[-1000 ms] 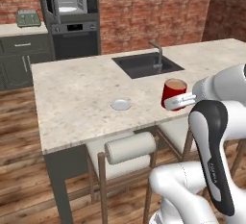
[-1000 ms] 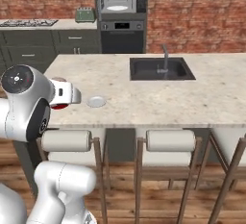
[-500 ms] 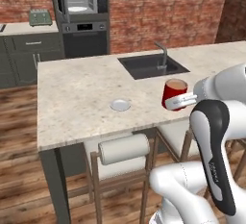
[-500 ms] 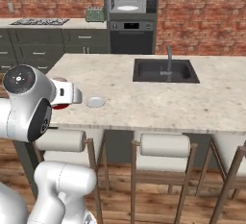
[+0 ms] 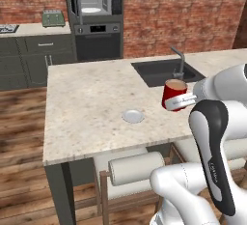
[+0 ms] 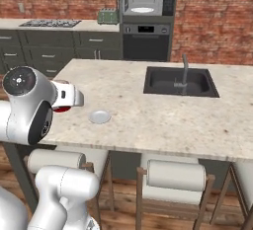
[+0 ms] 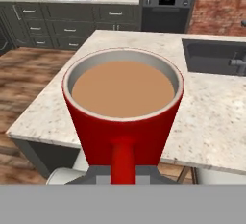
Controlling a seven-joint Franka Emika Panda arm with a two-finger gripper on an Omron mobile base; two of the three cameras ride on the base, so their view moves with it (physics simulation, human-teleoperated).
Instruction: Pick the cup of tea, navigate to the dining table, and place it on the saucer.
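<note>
The base has rolled closer to the dining table, so the saucer now lies nearer (views shifted, not the dish). The gripper stays clamped on the cup of tea, held upright well short of the saucer, ready for placing.

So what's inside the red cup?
The cup of tea holds smooth light-brown liquid, filling it to a little below the grey inner rim. The liquid hides the cup's bottom. The gripper holds the cup upright in front of the dining table.
</note>
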